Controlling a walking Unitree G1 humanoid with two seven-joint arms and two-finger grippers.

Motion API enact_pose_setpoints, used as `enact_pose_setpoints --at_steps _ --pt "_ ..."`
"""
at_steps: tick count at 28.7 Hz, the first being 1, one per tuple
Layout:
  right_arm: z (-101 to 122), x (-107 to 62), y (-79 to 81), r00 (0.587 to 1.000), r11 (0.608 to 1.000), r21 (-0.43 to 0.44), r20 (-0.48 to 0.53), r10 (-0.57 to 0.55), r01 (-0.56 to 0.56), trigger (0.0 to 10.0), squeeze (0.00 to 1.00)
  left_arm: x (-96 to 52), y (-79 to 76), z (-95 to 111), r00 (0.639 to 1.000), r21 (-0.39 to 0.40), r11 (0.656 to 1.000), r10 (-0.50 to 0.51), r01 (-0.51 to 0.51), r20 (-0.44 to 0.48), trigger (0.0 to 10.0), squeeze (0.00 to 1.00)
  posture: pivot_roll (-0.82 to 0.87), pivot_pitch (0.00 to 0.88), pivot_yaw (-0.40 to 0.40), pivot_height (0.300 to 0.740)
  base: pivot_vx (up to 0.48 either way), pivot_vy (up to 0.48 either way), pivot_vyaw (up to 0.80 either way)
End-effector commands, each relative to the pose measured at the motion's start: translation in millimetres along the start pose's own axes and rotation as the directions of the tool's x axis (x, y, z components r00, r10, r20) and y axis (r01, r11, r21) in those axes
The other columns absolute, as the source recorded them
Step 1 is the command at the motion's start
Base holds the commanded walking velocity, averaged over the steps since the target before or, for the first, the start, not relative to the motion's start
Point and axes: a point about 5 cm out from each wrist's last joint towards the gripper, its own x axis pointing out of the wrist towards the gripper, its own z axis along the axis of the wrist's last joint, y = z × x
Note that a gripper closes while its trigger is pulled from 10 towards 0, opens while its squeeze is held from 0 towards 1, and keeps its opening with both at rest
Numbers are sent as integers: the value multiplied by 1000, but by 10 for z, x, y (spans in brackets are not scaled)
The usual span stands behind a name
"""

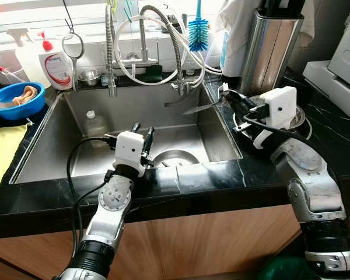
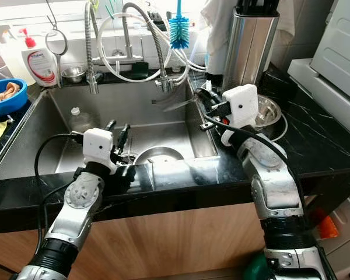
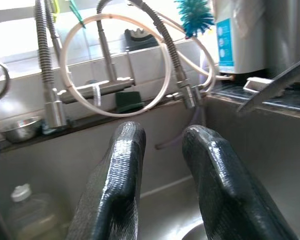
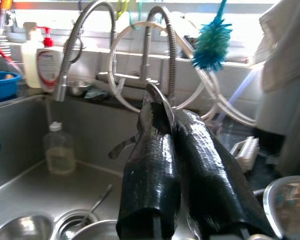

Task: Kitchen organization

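My right gripper (image 1: 230, 100) hangs over the right rim of the steel sink (image 1: 221, 134), shut on a thin metal spoon (image 1: 193, 107). The handle points left over the basin and also shows as a grey strip (image 3: 275, 85) in the left wrist view. In the right wrist view the spoon's metal edge (image 4: 161, 102) sits pinched between the two fingers (image 4: 150, 165). My left gripper (image 1: 143, 129) is held low over the sink's front edge, open, with nothing between its fingers (image 3: 115, 185). Under it lies a steel bowl (image 1: 175, 157) on the sink floor.
A plastic bottle (image 1: 93, 122) stands in the sink's back left. Spring faucets (image 1: 175, 52) and hoses rise behind. A steel knife holder (image 1: 269, 46) and metal bowl (image 1: 296, 116) sit on the right counter. A blue bowl (image 1: 14, 99), soap bottle (image 1: 55, 64) and yellow cloth (image 1: 0, 151) are on the left.
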Motion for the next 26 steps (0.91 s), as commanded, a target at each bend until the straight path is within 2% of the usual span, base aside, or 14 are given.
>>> enact_pose_setpoints --at_steps 1,5,13,26 --pt "-56 41 6 1000 999 24 -11 22 -22 10000 0 -2 39 25 1000 22 1000 11 -11 13 10000 0 -143 0 30 740 0 0 0" --pt "-153 78 -32 1000 997 80 -27 -2 4 10000 0 2 25 23 1000 22 1000 9 -9 14 10000 0 -145 0 27 740 0 0 0" --pt "-295 118 -9 998 991 134 -59 1 7 10000 0 0 -7 31 1000 14 1000 7 -7 18 10000 0 -138 0 20 740 0 0 0" --pt "-542 103 28 990 990 139 -141 3 17 10000 0 1 -21 32 1000 11 1000 5 -5 18 10000 0 -139 0 18 740 0 0 0"
